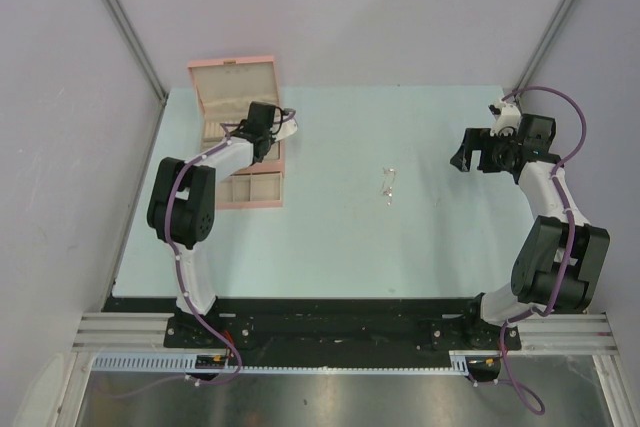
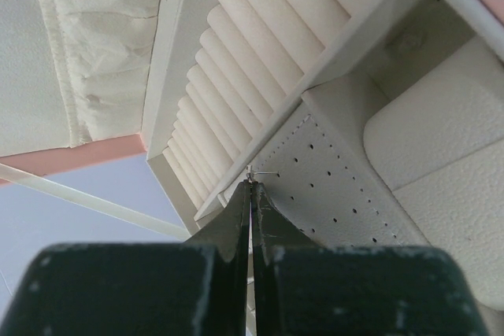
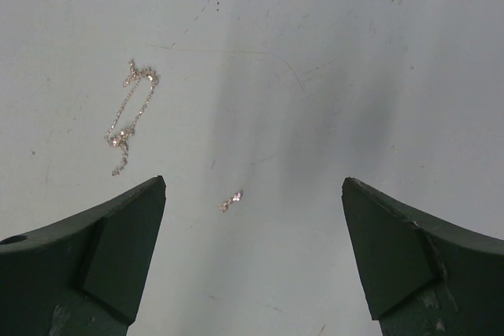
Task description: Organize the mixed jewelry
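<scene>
The mixed jewelry lies loose on the pale table: a thin silvery chain (image 3: 130,112) and a tiny silvery piece (image 3: 231,201), seen mid-table in the top view (image 1: 388,185). An open pink jewelry box (image 1: 236,77) stands at the back left. My left gripper (image 2: 252,185) is inside it, shut on a tiny silvery stud earring (image 2: 254,171) held at its tips, right against the box's perforated cream panel (image 2: 339,186) beside the ring rolls (image 2: 236,60). In the top view the left gripper (image 1: 262,132) hangs over the box. My right gripper (image 3: 253,182) is open and empty above the table, with the tiny piece seen between its fingers in the right wrist view but lying on the table well below them; it stands right of the jewelry (image 1: 466,155).
The box's raised lid (image 1: 233,89) leans back toward the grey wall. Its front tray with compartments (image 1: 250,190) lies near the left arm. Grey walls enclose the table on the left, back and right.
</scene>
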Controlling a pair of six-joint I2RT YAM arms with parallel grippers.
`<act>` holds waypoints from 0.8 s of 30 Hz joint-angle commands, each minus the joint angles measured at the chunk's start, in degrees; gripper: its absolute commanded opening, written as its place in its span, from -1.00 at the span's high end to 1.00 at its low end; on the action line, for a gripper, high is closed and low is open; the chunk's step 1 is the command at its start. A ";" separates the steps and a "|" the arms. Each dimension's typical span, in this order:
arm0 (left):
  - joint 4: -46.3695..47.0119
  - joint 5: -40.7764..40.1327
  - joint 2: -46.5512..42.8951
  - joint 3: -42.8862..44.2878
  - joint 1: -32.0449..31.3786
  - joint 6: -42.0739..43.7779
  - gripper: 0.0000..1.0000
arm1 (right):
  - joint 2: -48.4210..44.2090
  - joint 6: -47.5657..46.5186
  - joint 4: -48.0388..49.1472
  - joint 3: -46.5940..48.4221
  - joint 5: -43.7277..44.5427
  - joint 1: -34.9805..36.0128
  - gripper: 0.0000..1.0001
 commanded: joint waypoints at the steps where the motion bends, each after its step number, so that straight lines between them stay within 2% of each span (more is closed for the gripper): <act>1: 1.46 0.01 -2.18 -0.45 0.32 0.18 0.99 | 0.09 -0.40 0.08 0.83 0.03 -0.31 -0.99; 24: 1.37 0.18 -2.71 -0.72 0.76 0.35 0.99 | 0.44 -0.40 0.08 0.83 -0.06 -0.31 -0.99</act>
